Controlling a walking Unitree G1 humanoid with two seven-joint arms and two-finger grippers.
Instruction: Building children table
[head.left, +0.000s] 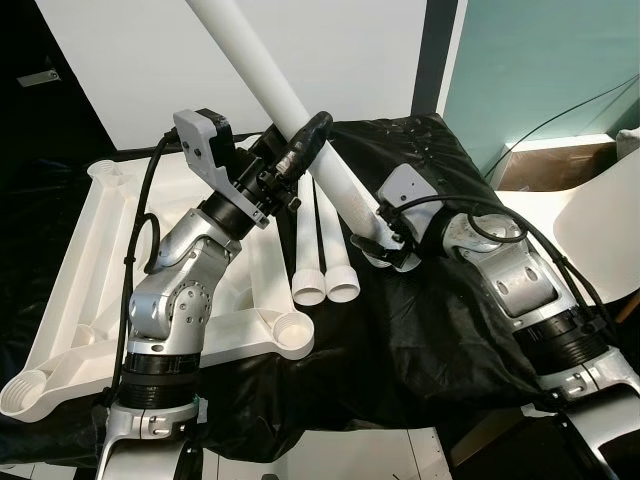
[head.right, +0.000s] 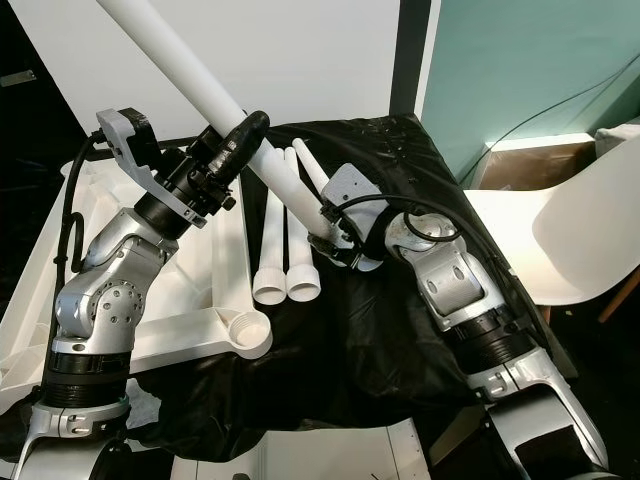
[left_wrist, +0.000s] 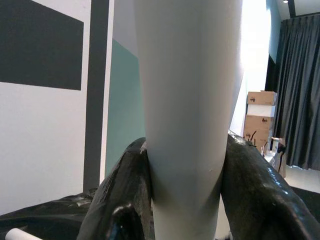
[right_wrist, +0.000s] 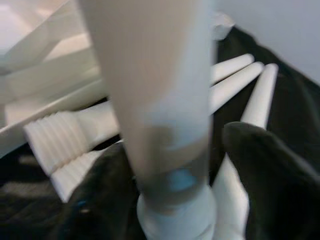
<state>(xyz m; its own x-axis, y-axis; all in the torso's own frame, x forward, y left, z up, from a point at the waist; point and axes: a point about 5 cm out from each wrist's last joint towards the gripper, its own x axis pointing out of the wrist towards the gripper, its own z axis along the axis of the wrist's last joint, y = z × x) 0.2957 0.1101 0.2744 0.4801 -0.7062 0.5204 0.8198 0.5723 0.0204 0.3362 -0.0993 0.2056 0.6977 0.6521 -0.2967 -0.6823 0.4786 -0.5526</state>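
1. Table leg (head.left: 270, 75), a long white tube, slants up over the black cloth (head.left: 430, 330).
2. Left tool (head.left: 305, 140) clamps the leg mid-length.
3. Right tool (head.left: 375, 232) grips its lower end.
4. Three more legs (head.left: 325, 270) lie beside the white frame (head.left: 90, 290).

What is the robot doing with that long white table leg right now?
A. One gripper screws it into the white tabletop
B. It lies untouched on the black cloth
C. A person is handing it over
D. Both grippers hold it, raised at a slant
D: the left gripper clamps the white leg higher up and the right gripper holds near its lower end, above the black cloth.
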